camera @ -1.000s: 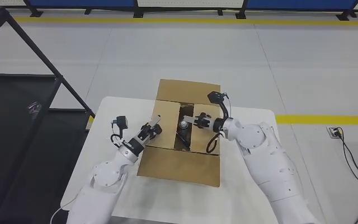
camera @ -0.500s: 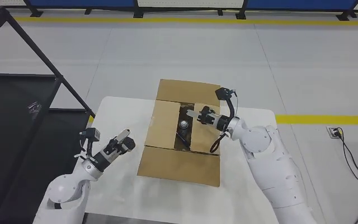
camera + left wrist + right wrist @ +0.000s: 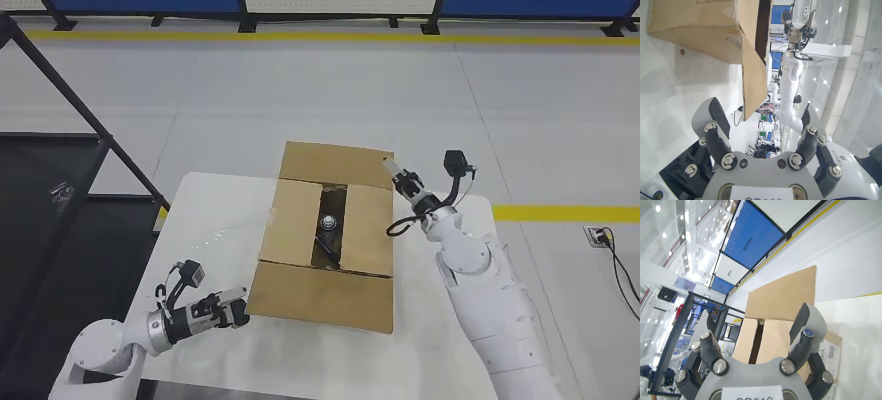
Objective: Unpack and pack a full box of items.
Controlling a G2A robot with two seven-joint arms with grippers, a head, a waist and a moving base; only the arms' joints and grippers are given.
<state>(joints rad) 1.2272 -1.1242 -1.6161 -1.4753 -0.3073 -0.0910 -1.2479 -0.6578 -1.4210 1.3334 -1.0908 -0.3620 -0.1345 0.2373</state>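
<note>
A cardboard box (image 3: 320,290) stands in the middle of the white table (image 3: 210,210). Its top flaps lie almost flat, with a narrow dark gap between them. A small silver-capped bottle (image 3: 326,222) shows through that gap. My left gripper (image 3: 240,306) hovers low by the box's near left corner, open and empty; the left wrist view has it (image 3: 762,117) facing the box's side (image 3: 696,22). My right gripper (image 3: 398,175) sits above the box's far right corner, open and empty. The right wrist view shows it (image 3: 755,321) pointing roughly level across the flaps (image 3: 776,294).
A black metal frame (image 3: 80,150) stands just off the table's left side. A small brown scrap (image 3: 682,51) lies on the table beside the box. Bare table surface lies to the left and right of the box.
My left arm has drawn back from the left flap toward the table's near left. My right arm has moved from the gap to the box's far right corner.
</note>
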